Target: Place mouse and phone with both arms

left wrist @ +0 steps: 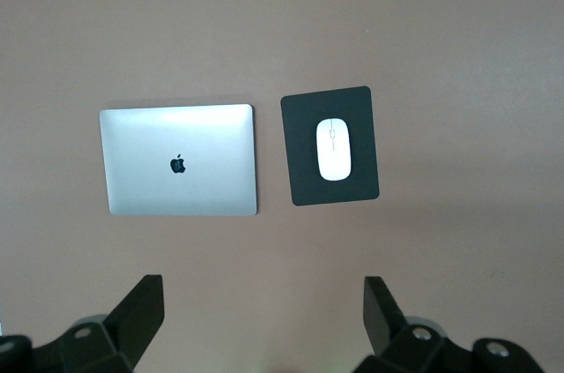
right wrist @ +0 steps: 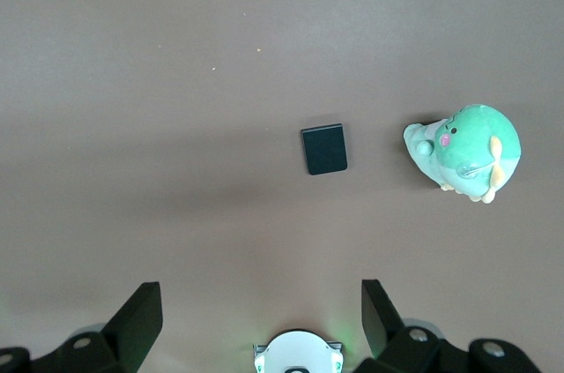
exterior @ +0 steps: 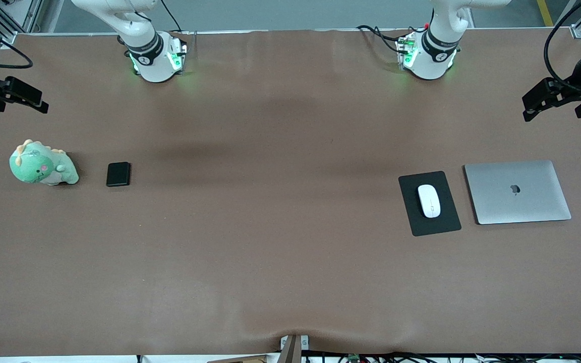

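We are holding both grippers spread and high at the table's ends, the left gripper (exterior: 540,103) nearer the mouse (exterior: 428,200) on its pad (exterior: 414,214), the right gripper (exterior: 23,96) nearer the phone (exterior: 118,174) beside the plush (exterior: 42,165).

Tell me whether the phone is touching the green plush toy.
Apart. The front view shows bare table between the phone and the green plush toy; the right wrist view shows the same gap.

Table (exterior: 280,252) covered by brown cloth, unevenly lit; grey floor (exterior: 290,12) seen above table edge.
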